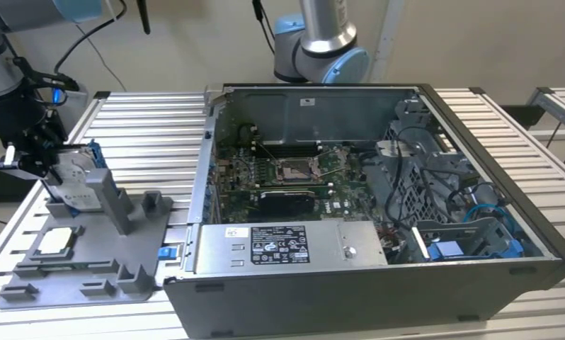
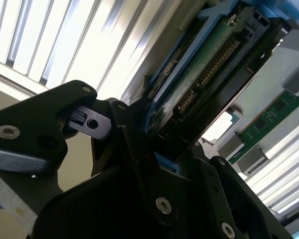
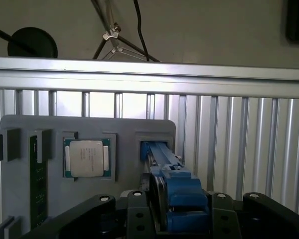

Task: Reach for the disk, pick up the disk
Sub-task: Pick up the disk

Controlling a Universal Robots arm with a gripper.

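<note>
The disk (image 1: pixel 72 177) stands on edge in a slot of the grey fixture plate (image 1: pixel 84 273) at the exterior view's left, its white label facing out and blue rails along its sides. My gripper (image 1: pixel 35 159) sits at the disk's upper end with its black fingers against both faces. In the second wrist view the disk (image 2: pixel 199 84) shows its green circuit board and blue rail running out from between the fingers of the gripper (image 2: pixel 174 149). In the first wrist view the blue bracket of the disk (image 3: pixel 182 196) is clamped in the gripper (image 3: pixel 177 219), and its far end reaches the fixture slot.
A square silver chip (image 3: pixel 86 158) and a green memory stick (image 3: pixel 37 184) lie in the same fixture. The open computer case (image 1: pixel 358 212) fills the slatted table's middle and right. A second arm's base (image 1: pixel 321 49) stands behind the case.
</note>
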